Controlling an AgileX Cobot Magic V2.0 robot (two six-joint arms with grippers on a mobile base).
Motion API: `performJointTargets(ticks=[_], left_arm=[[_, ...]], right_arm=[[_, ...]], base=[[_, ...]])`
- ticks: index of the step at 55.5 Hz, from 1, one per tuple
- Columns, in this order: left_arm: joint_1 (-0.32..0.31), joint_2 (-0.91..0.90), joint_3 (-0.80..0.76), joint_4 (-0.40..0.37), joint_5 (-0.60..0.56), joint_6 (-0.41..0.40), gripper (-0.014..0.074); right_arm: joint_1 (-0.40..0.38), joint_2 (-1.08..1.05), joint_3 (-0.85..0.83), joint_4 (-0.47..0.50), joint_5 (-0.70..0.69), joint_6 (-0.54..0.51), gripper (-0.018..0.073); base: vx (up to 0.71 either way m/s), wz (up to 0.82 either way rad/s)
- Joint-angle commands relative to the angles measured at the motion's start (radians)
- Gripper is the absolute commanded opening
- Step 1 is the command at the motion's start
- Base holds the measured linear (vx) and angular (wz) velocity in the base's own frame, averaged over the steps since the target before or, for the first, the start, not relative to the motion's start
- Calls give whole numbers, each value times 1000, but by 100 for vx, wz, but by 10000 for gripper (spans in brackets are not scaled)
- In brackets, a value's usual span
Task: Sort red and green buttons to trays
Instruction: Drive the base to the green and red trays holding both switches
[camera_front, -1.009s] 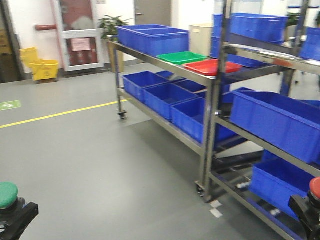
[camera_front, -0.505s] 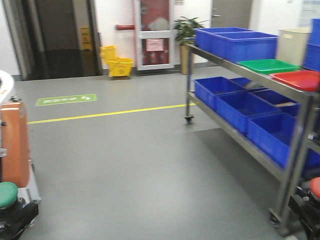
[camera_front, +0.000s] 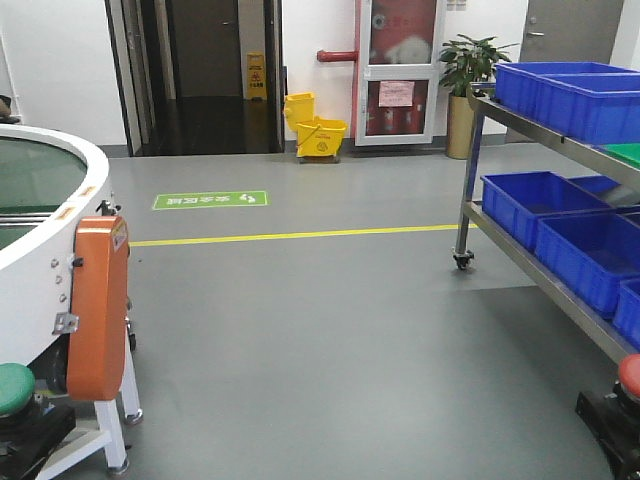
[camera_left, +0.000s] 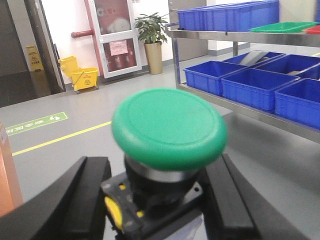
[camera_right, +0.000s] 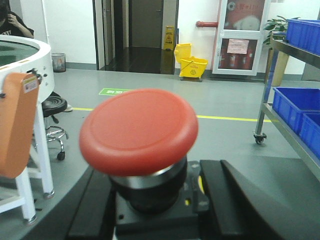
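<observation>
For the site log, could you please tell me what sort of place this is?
Probably a factory or warehouse floor: a steel rack loaded with blue crates, a yellow line painted across the grey floor, and a yellow mop bucket parked beyond it.

The right end effector (camera_right: 159, 202) is gripping the red button (camera_right: 139, 131) by its dark base, with a black finger pressing on either side and the round cap sitting uppermost. Behind it, a yellow line (camera_right: 235, 119) is running across the grey floor toward a metal rack (camera_right: 263, 107) carrying blue crates (camera_right: 295, 102). A yellow mop bucket (camera_right: 193, 66) is standing by the far wall.
</observation>
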Motion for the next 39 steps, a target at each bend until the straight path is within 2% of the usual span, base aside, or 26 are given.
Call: performJointTargets(ticks=[1,39], left_arm=[[-2,-12,-29,-32,-71,-2,4],[-2,-3,-30,-32,-68,-2,4]], right_arm=[[-6,-9,-31,6,-84,-7,-8],[-6,-4,-31,5,-87,-7,-8]], base=[[48,3],[55,-10]])
